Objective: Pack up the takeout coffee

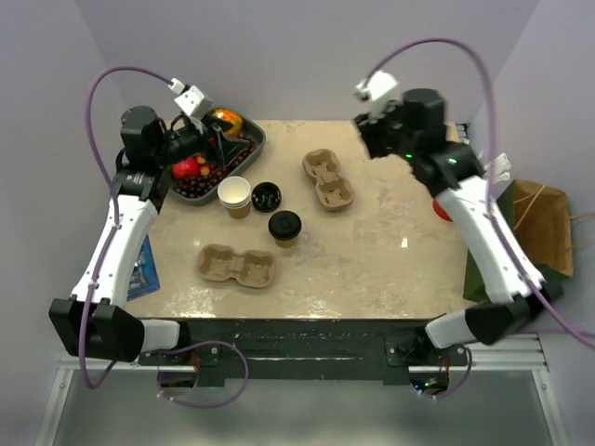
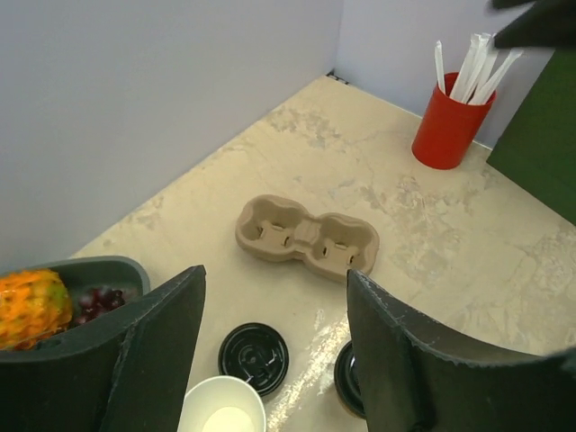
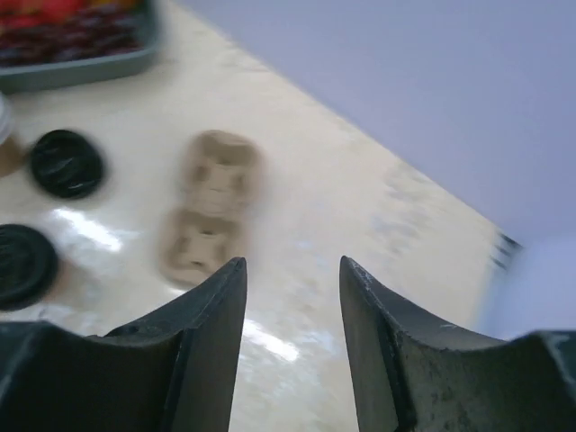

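An open kraft cup, white inside, stands near the fruit tray, with a loose black lid lying flat beside it. A second cup with its black lid on stands just in front. My left gripper is open and empty, raised over the tray's edge; its wrist view shows the open cup, the loose lid and the lidded cup below its jaws. My right gripper is open and empty, high over the far right; its blurred view shows the loose lid and the lidded cup.
Two pulp carriers lie on the table, one at the back, one in front. A grey fruit tray sits back left. A red cup of straws stands at the right, by a green and brown bag off the right edge.
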